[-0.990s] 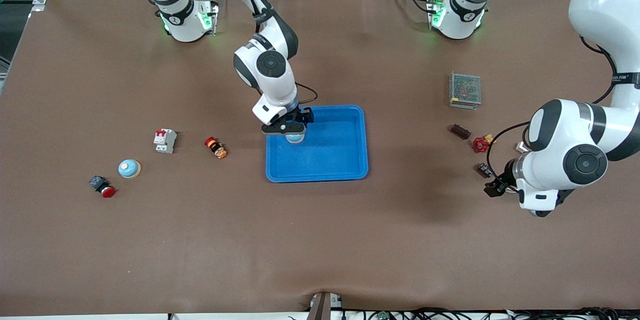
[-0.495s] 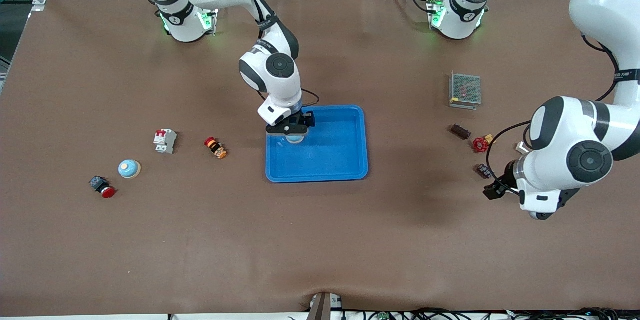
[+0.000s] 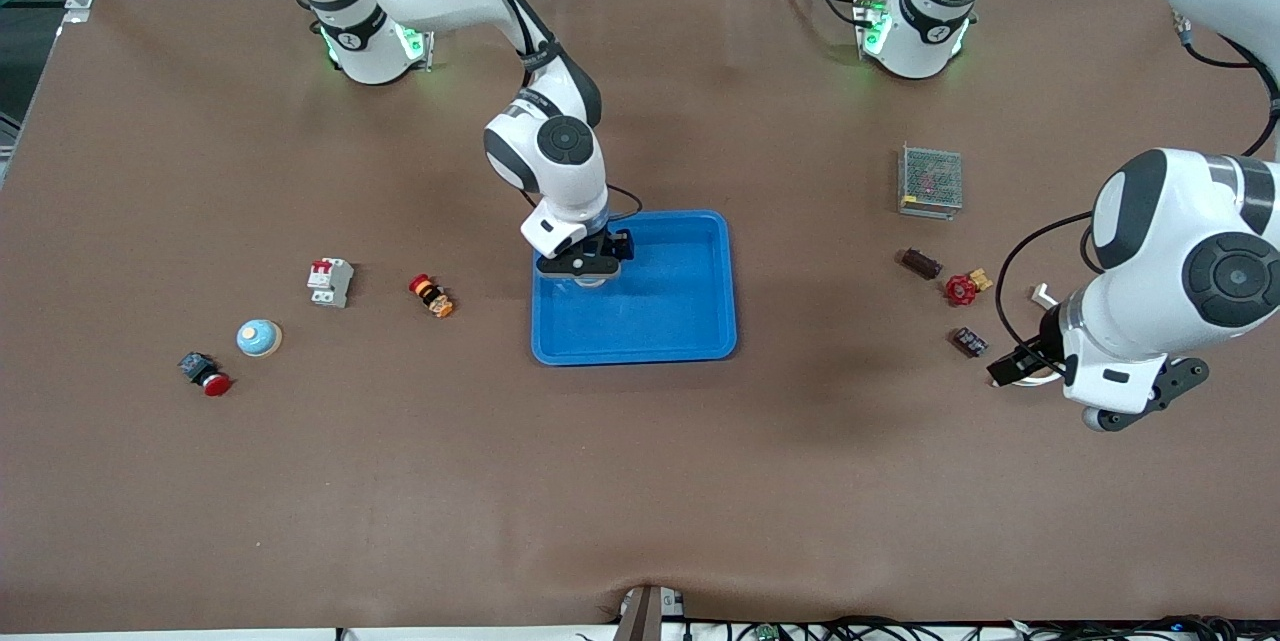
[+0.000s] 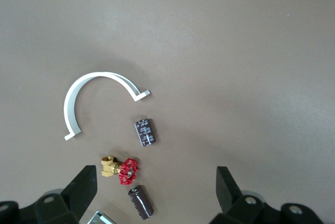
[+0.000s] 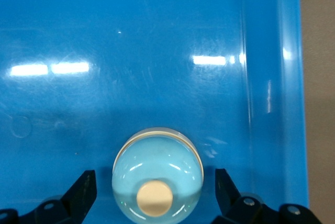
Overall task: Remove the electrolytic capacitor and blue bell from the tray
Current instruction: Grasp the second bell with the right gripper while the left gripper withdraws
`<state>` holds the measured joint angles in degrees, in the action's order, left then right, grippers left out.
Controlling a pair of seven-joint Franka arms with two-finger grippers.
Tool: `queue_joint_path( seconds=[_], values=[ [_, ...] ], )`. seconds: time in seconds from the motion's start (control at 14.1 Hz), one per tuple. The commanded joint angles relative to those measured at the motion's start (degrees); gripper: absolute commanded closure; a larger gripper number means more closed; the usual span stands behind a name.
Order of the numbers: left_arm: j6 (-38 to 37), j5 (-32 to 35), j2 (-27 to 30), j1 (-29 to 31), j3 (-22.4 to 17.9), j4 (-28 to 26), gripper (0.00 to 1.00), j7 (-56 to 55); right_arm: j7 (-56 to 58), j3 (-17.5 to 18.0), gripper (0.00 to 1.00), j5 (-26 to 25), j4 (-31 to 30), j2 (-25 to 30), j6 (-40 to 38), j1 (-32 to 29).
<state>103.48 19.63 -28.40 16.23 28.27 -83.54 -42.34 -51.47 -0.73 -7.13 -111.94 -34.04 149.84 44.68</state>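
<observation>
Now the bell (image 5: 157,177) sits upright, button up, in the blue tray (image 3: 700,321), between the right tool's (image 3: 590,268) spread fingers. The capacitor (image 4: 145,132) lies flat on the table (image 3: 400,481), under the open left tool (image 4: 154,192).

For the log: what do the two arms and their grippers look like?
Both arms are glossy white with dark grey joint discs, black bands and black cables. The bases glow green. The right gripper and left gripper are black; in the wrist views each shows two black wedge-shaped fingers.
</observation>
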Motion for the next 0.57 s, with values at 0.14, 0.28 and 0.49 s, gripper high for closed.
queue_joint_path(
  seconds=[0.14, 0.28, 0.49],
  values=[
    [-3.46, -1.25, 5.18, 0.21, 0.21, -0.92, 0.0, 6.56, -2.41, -0.67, 0.0, -1.75, 1.11, -1.38, 0.63, 0.85],
    [-5.29, -5.28, 7.39, -0.49, -1.36, -0.75, 0.0, 6.75, -2.41, -0.67, 0.0, -1.66, 1.11, -1.38, 0.63, 0.85],
    [-9.51, -7.94, 12.22, -7.95, -9.43, -1.01, 0.0, 10.94, -2.58, -0.59, 0.11, -1.49, 1.11, -1.38, 0.55, 0.76]
  ],
)
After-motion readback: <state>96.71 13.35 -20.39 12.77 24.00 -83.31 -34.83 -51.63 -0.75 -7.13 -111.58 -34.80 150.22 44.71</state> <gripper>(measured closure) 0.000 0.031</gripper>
